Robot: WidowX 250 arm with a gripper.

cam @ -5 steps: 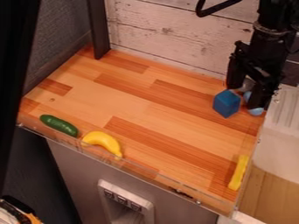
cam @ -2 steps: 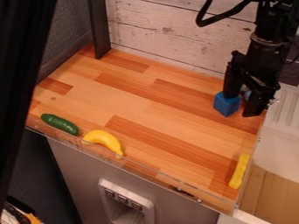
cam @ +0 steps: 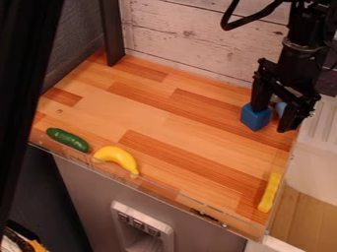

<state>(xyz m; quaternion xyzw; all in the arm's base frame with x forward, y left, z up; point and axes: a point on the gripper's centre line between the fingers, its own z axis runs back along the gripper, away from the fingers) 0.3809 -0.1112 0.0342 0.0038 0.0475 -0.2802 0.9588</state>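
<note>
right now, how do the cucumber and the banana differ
The cucumber is dark green, while the banana is bright yellow. The cucumber is nearly straight with rounded ends; the banana bends in a clear arc and narrows at one end. In the camera view, the cucumber lies left of the banana. Both rest on the wooden surface, near its clear front edge.

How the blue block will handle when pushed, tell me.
The blue block looks stiff, with straight edges and flat faces, so it should keep its shape. Those faces make it likelier to slide or pivot than roll. A push near its top, where one finger of the claw overlaps it in view, might tip it.
</note>
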